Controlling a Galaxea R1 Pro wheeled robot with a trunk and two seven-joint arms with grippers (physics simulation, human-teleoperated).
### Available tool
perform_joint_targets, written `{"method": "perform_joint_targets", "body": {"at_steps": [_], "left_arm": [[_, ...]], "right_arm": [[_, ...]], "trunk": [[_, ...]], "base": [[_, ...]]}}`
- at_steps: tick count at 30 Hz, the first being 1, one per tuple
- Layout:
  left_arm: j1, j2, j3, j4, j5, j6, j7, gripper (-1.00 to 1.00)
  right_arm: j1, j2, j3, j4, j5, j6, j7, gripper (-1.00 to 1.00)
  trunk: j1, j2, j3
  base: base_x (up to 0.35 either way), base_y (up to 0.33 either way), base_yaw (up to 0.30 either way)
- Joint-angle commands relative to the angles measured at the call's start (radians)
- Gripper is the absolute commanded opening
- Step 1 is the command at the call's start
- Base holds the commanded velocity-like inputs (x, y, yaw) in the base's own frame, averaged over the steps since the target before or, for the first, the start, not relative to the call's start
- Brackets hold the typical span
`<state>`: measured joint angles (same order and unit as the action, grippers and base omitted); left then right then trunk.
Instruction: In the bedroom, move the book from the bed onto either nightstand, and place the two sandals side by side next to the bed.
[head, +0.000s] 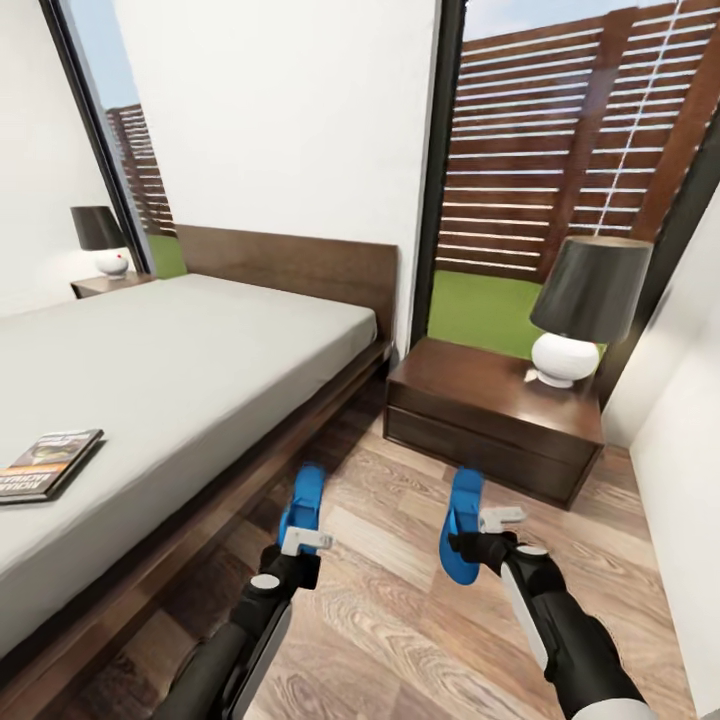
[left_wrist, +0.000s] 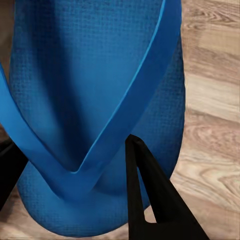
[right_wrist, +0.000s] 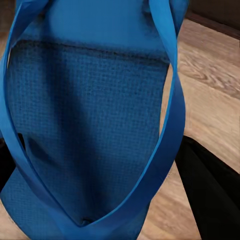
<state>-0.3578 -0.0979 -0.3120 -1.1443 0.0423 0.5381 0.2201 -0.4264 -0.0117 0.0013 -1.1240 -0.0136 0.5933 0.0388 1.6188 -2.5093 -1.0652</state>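
Two bright-blue sandals are off to the bed's right side, over the wood floor. My left gripper (head: 300, 541) is shut on the left sandal (head: 303, 500) close to the bed frame (head: 250, 480). My right gripper (head: 478, 540) is shut on the right sandal (head: 461, 520) in front of the nightstand (head: 480, 400). In the left wrist view, dark fingers (left_wrist: 150, 200) flank the toe end of the sandal (left_wrist: 90, 75). The right wrist view has the other sandal (right_wrist: 90, 115) between black fingers (right_wrist: 210, 195). The book (head: 48, 463) lies flat on the grey mattress (head: 170, 350) near the picture's left edge.
The near nightstand carries a dark-shaded lamp (head: 588, 305) at its right end. A second nightstand (head: 105, 284) with a lamp stands beyond the bed at far left. A white wall (head: 680, 480) closes the right side. Wood floor (head: 390, 610) lies between the two arms.
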Motion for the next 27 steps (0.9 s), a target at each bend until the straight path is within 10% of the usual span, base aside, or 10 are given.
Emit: {"method": "perform_joint_targets", "body": {"at_steps": [1,8,27], "left_arm": [[-0.001,0.0,-0.002,0.052,0.001,-0.028,0.01,-1.0],[-0.001,-0.004,0.002,0.451,0.016,-0.319,0.012,-1.0],[-0.001,0.001,0.001,0.702,0.101,-0.576,0.012,-1.0]], "right_arm": [[0.009,-0.001,0.0,0.026,-0.002,-0.018,0.001,-1.0],[0.026,-0.008,0.002,0.421,-0.002,-0.35,0.011,-1.0],[0.028,-0.008,0.003,0.574,-0.001,-0.442,0.01,-1.0]], "trunk": [[0.0,-0.001,-0.001],[0.0,-0.001,-0.001],[0.0,-0.001,-0.001]], "base": [[0.273,-0.227,0.268],[0.27,-0.228,0.269],[0.236,-0.199,0.27]]}}
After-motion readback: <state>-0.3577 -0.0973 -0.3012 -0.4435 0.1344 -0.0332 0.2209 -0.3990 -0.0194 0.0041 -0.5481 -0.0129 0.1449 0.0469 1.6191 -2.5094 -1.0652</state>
